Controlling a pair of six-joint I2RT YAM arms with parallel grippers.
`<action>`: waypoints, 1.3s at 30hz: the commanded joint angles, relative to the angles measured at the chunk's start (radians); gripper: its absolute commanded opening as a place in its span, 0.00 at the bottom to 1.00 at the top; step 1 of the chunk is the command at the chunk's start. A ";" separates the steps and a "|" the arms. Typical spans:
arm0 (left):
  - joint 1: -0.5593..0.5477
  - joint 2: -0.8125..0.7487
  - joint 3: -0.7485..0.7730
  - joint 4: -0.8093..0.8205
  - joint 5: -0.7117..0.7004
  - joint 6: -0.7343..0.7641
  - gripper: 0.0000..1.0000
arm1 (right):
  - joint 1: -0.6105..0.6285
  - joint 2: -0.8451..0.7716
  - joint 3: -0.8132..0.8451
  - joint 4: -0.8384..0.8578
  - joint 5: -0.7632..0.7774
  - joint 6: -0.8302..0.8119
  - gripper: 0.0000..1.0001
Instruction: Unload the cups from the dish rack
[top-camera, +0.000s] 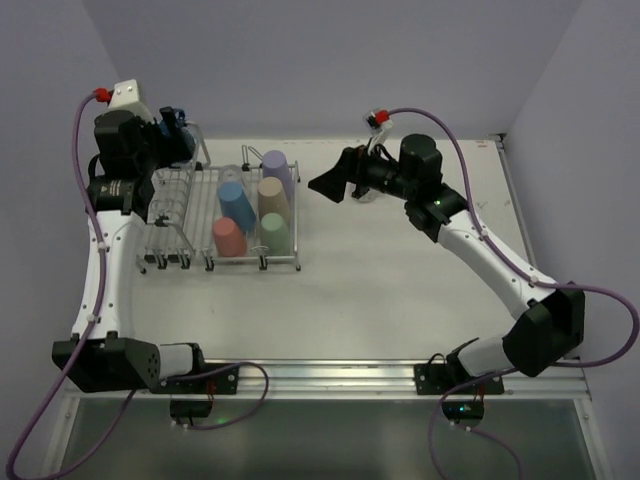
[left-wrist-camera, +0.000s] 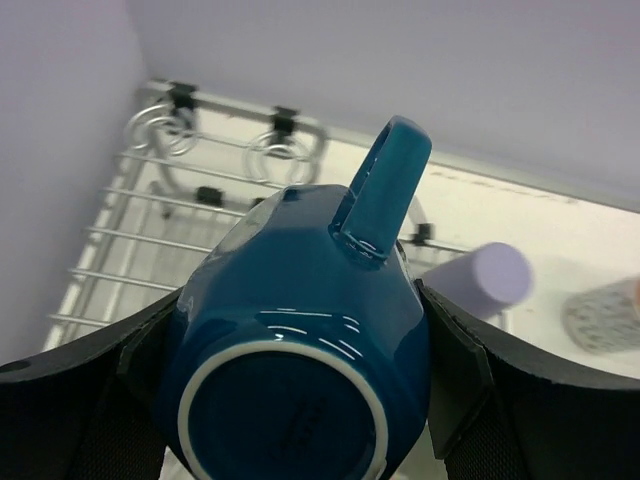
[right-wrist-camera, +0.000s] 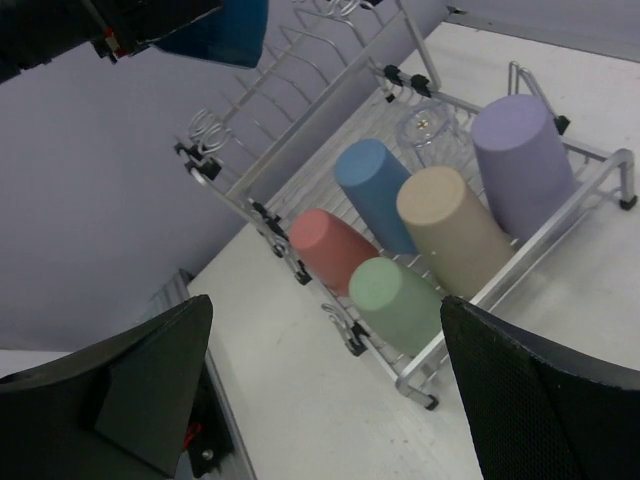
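**A:** Cups, where are they?

**B:** Five pastel ones lie tilted, bases up, in the dish rack (top-camera: 296, 262) on the worktop (top-camera: 400, 290). The lilac tumbler (top-camera: 277, 168), beige tumbler (top-camera: 271, 197) and mint tumbler (top-camera: 275, 232) run along its right side. The blue tumbler (top-camera: 233, 202) and pink tumbler (top-camera: 229, 237) sit just left of them.

**A:** And the dark blue mug (left-wrist-camera: 300, 300)?

**B:** Clamped in the left pincer (left-wrist-camera: 300, 380), a finger pressed on each side. Its base faces the wrist camera with the handle pointing up. It hangs above the rack's far left corner.

**A:** Right pincer (right-wrist-camera: 330, 380)?

**B:** Jaws wide apart, gripping nothing, hovering over the worktop just right of the rack and facing the tumblers.
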 joint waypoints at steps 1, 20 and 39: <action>-0.033 -0.124 -0.035 0.166 0.211 -0.109 0.19 | 0.022 -0.079 -0.081 0.249 -0.036 0.201 0.99; -0.236 -0.418 -0.606 1.097 0.721 -0.752 0.17 | 0.105 -0.047 -0.290 0.934 -0.121 0.608 0.85; -0.266 -0.529 -0.730 1.116 0.661 -0.941 0.07 | 0.213 -0.073 -0.158 0.518 -0.144 0.213 0.69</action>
